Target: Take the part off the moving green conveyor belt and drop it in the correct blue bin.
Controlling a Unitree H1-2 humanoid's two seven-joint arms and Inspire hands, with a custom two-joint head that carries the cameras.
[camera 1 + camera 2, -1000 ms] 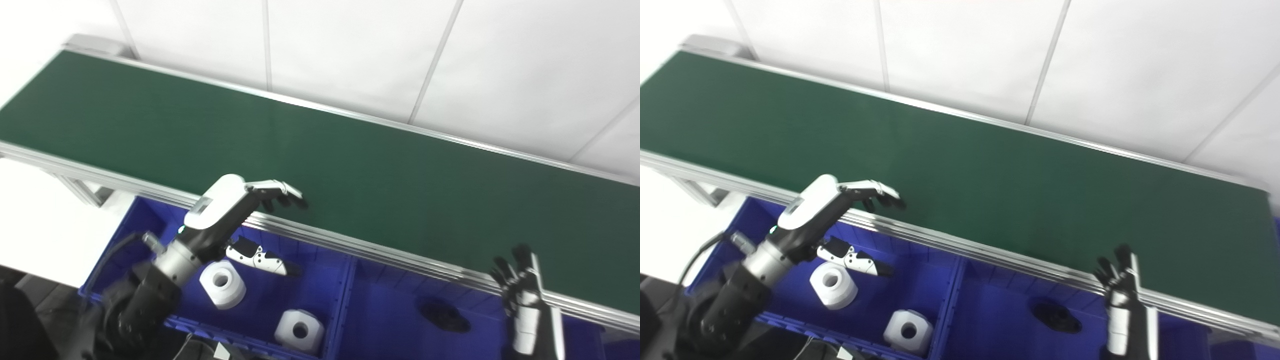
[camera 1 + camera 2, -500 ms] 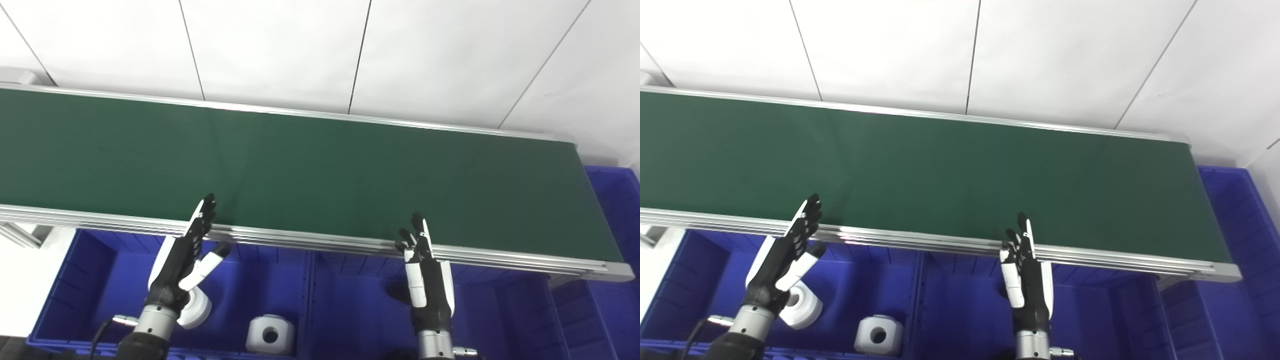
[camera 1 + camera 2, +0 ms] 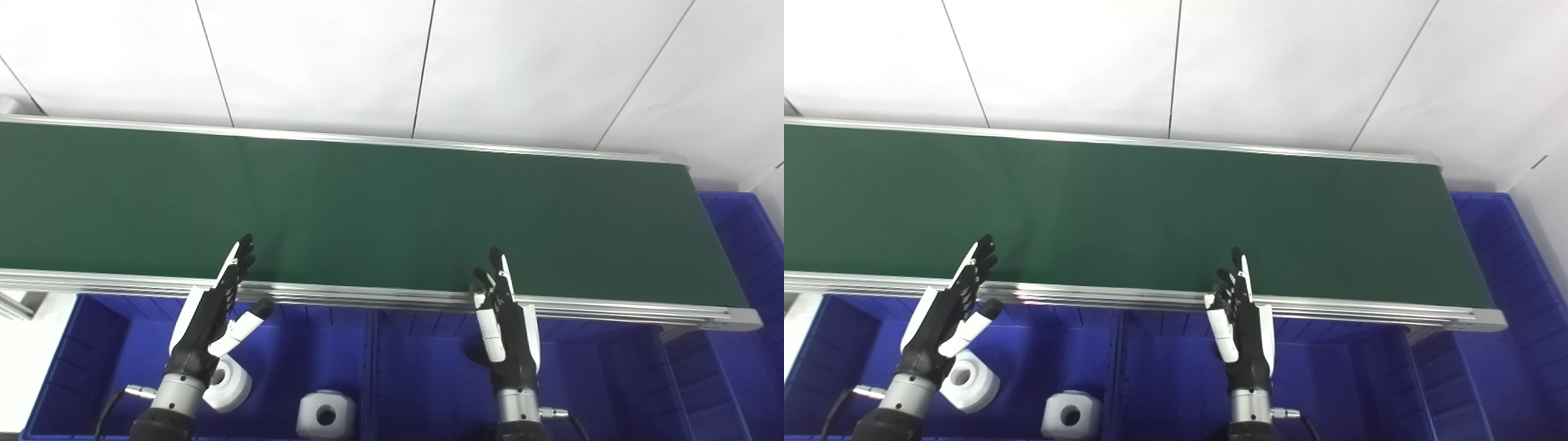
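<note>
The green conveyor belt [image 3: 380, 208] runs across the picture and carries no part that I can see. My left hand [image 3: 214, 309] is open and empty, fingers stretched up over the belt's near rail. My right hand [image 3: 505, 318] is open and empty too, held upright at the near rail. Below the rail stand blue bins. The left bin [image 3: 92, 343] holds two white cylindrical parts with a hole, one part [image 3: 228, 384] partly behind my left wrist and one part [image 3: 326, 415] near the front.
A middle blue bin [image 3: 429, 367] lies under my right hand; its contents are mostly hidden. Another blue bin [image 3: 744, 245] stands at the belt's right end. A white panelled wall [image 3: 392, 61] is behind the belt.
The camera swung round, so the whole picture shifted and the belt now runs level. My left hand turned from reaching flat over the rail to upright. In the last half second both hands barely moved.
</note>
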